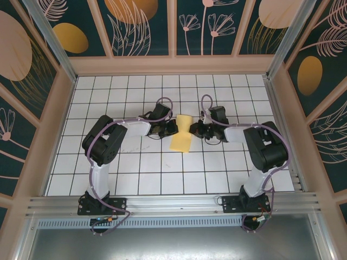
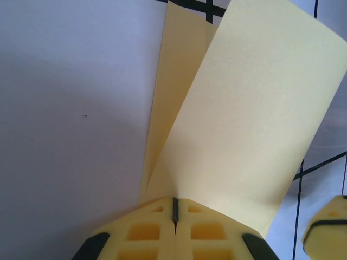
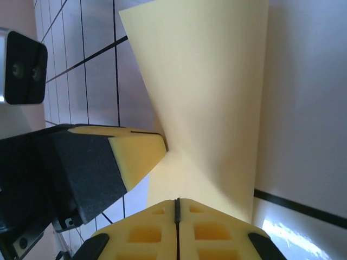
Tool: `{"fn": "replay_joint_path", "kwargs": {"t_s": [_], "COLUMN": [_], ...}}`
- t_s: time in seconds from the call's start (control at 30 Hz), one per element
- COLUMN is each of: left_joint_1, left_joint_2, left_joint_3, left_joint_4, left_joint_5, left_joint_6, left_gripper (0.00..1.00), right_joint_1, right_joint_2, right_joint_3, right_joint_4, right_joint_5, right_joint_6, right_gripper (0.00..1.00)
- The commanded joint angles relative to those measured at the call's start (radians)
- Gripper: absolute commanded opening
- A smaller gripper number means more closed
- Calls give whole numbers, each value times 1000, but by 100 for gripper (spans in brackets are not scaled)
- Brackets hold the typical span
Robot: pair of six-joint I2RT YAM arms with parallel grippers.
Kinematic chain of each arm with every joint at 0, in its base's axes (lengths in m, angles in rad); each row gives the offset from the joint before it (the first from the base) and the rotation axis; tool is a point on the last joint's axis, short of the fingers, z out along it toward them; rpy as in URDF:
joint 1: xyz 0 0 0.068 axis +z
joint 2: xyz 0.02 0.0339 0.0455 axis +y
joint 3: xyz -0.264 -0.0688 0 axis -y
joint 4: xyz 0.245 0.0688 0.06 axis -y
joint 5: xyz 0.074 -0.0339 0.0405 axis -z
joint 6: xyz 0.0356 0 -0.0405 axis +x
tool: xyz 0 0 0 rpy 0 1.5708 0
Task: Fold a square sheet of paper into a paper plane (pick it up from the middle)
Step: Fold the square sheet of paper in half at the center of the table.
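Left gripper (image 2: 174, 214): pinched tight on one edge of the square sheet of paper (image 1: 181, 132).
Right gripper (image 3: 177, 206): pinching the opposite edge.
Sheet: folded double over the gridded worktop (image 1: 135, 173).

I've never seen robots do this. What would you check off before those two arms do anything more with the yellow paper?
1. The left gripper shut on the sheet: ok.
2. The right gripper shut on the sheet: ok.
3. No tears in the sheet where visible: ok.
4. Two layers lying flat together: not ok, they splay apart in the left wrist view.
5. Grippers clear of each other: cannot tell, they sit very close.
6. Whole sheet lifted off the table: cannot tell.
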Motion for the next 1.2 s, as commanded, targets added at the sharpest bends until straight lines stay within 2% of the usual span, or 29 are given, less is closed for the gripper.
{"fn": "replay_joint_path", "kwargs": {"t_s": [0.0, 0.17, 0.43, 0.6, 0.87, 1.0, 1.17], "left_joint_1": [-6, -5, -5, -5, -5, -5, -5], "left_joint_2": [18, 18, 14, 14, 11, 7, 7], "left_joint_3": [-37, -38, -38, -39, -42, -45, -47], "left_joint_4": [-90, -91, -95, -96, -97, -95, -96], "left_joint_5": [-21, -22, -28, -26, -27, -29, -28], "left_joint_6": [18, 17, 20, 19, 21, 23, 23], "left_gripper": [0, 0, 0, 0, 0, 0, 0], "right_joint_1": [-12, -19, -31, -38, -40, -42, -50], "right_joint_2": [60, 100, 0, 60, 137, 158, 131], "right_joint_3": [7, -11, 57, 116, 81, 69, 100], "right_joint_4": [7, 0, -13, -36, -9, -34, -40], "right_joint_5": [12, 24, -19, -23, -6, 50, -1], "right_joint_6": [-15, -7, -2, -17, -3, -11, -6], "right_gripper": [7, 7, 7, 7, 7, 7, 7]}}
